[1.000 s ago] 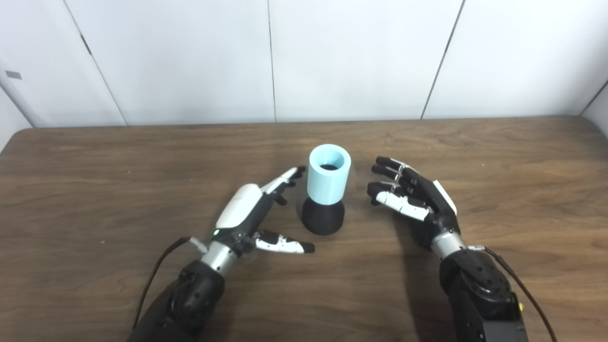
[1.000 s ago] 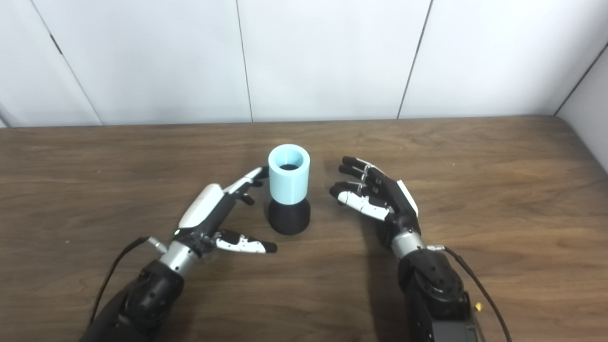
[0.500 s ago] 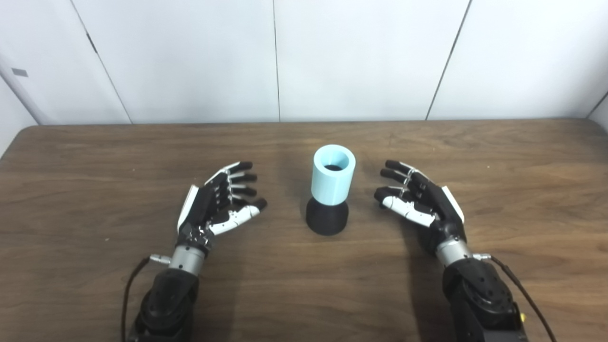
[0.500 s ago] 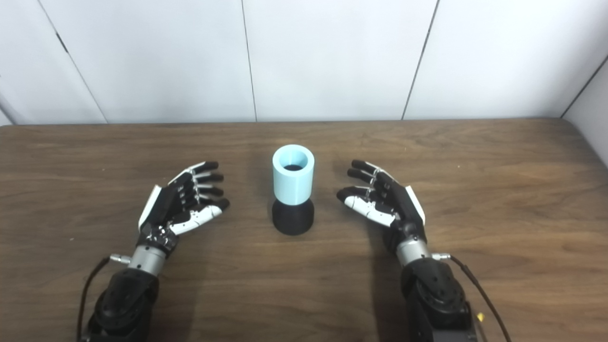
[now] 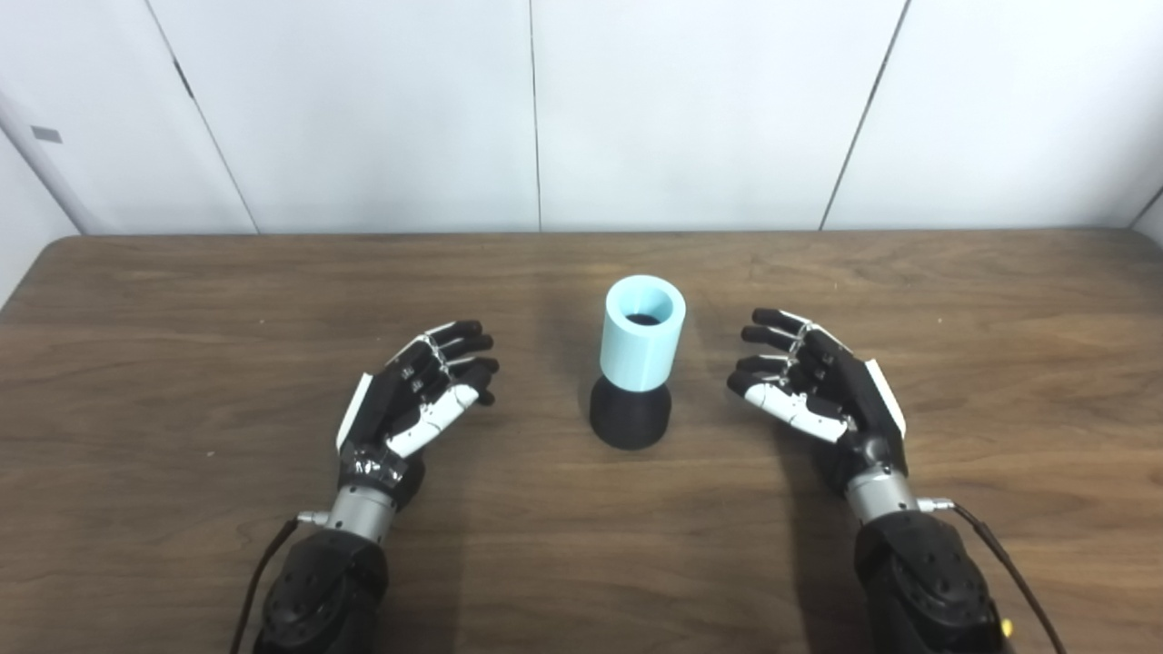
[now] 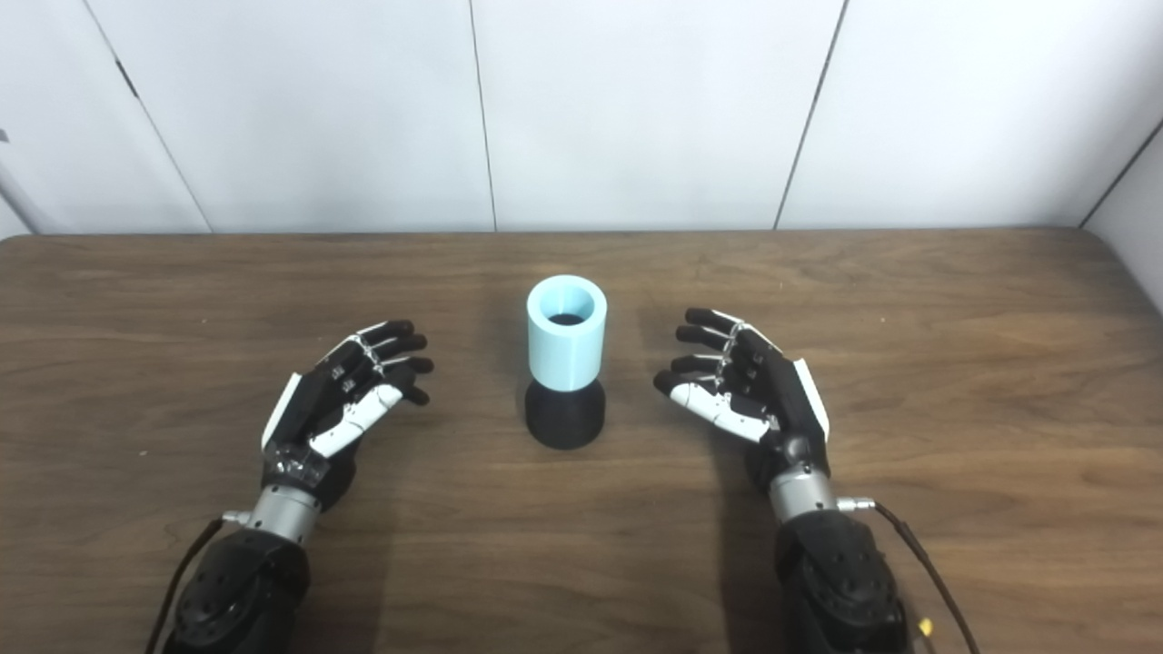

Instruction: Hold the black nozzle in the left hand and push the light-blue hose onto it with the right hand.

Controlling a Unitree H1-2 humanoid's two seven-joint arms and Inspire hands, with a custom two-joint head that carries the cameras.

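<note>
The black nozzle (image 5: 630, 418) stands upright near the middle of the wooden table (image 5: 182, 300). The light-blue hose (image 5: 641, 333), a short open tube, sits on top of it, also upright. My left hand (image 5: 413, 400) is open and empty, palm turned inward, well to the left of the nozzle. My right hand (image 5: 818, 391) is open and empty, palm turned inward, a short gap to the right of the hose. Neither hand touches the stack. The same layout shows in the right eye view, with the hose (image 6: 566, 333) between the left hand (image 6: 350, 395) and the right hand (image 6: 750, 391).
A white panelled wall (image 5: 581, 109) runs behind the table's far edge. Cables trail from both wrists toward the bottom of the picture.
My left hand has drawn back from beside the hose to the left and turned palm inward. My right hand has drifted slightly right and back. The camera has shifted a little.
</note>
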